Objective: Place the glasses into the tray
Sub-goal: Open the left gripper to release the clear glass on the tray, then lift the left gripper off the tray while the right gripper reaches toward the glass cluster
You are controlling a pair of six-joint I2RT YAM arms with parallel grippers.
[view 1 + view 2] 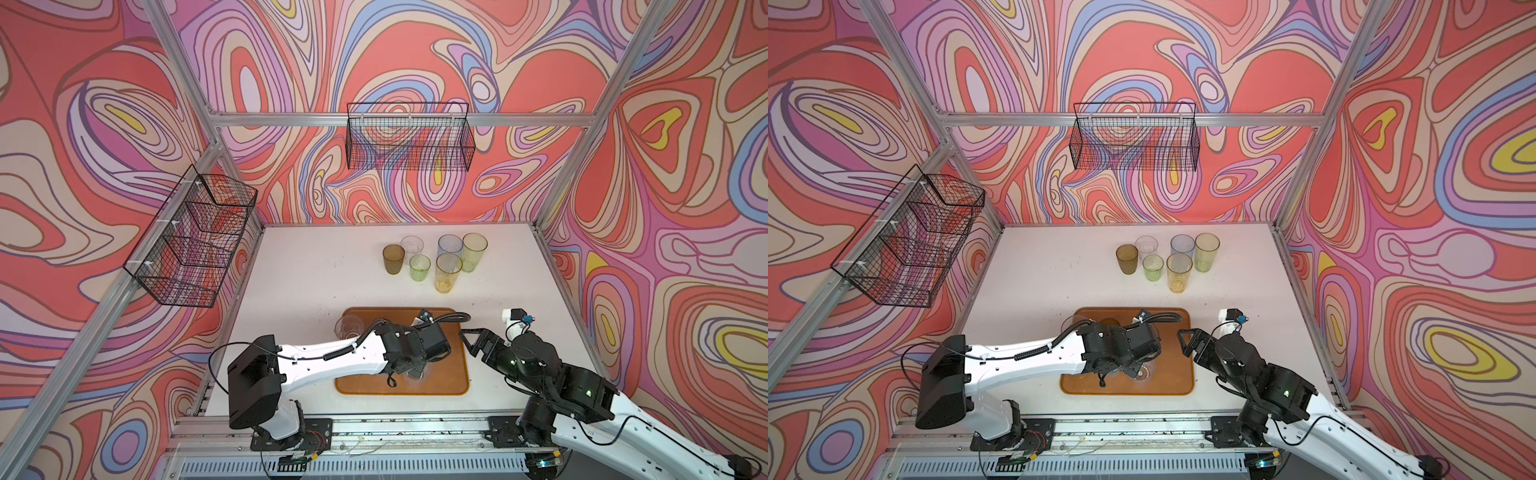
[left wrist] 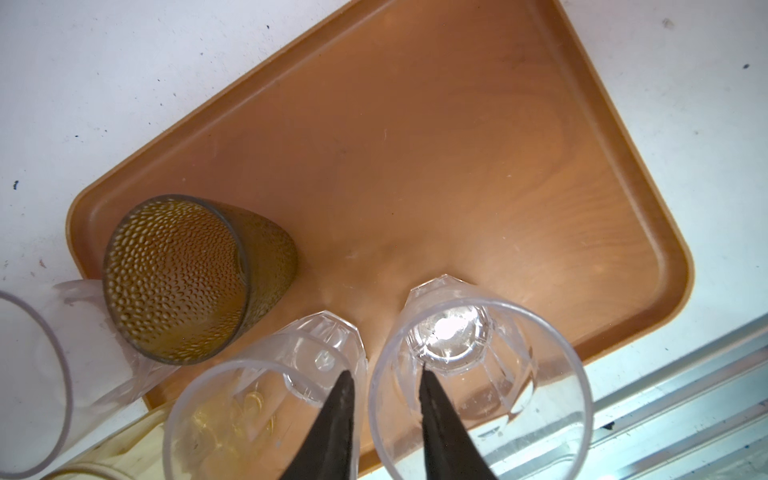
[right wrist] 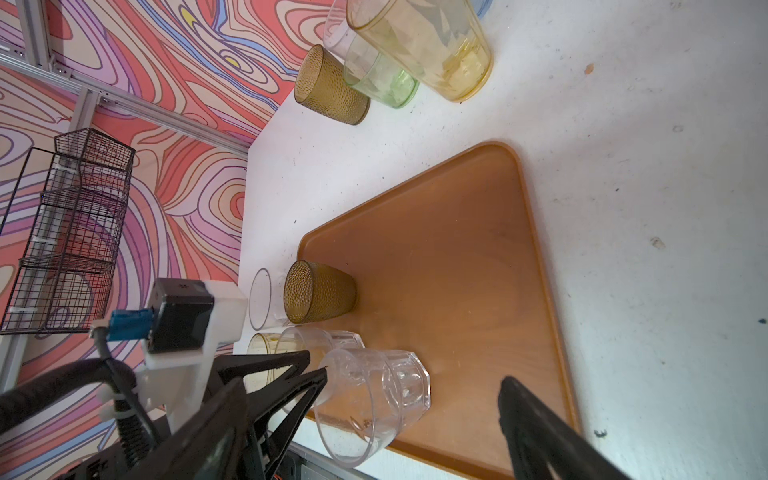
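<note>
1. The tray (image 1: pixel 455 374) is flat and orange-brown, with rounded corners and a low rim. It lies at the front of the white table (image 1: pixel 299 282), with its long side running left to right.
2. Five glasses stand on it, mostly on its left half, each upright with its mouth up. The brown dotted glass (image 2: pixel 187 282) is near the far left corner. The clear faceted glass (image 2: pixel 478 353) and the second clear glass (image 2: pixel 266 399) stand side by side near the front edge.
3. The left gripper (image 2: pixel 384 370) is over the tray with its jaws a little apart. They straddle the wall of the clear faceted glass, one finger inside the mouth and one outside, and neither is seen pressing on it.
4. The right gripper (image 1: pixel 467 343) hovers at the tray's right edge, jaws wide apart and empty.
5. A plain clear glass (image 3: pixel 259 299) and a yellowish glass (image 3: pixel 259 349) stand upright just inside the tray's left edge.
6. Six more stand upright in a cluster at the back, well apart from the tray. The short ones are the amber glass (image 1: pixel 393 258), the far clear glass (image 1: pixel 412 244) and the green glass (image 1: pixel 419 268). The taller ones are the yellow glass (image 1: pixel 448 272), the grey-blue glass (image 1: pixel 450 245) and the yellow-green glass (image 1: pixel 474 251).
</note>
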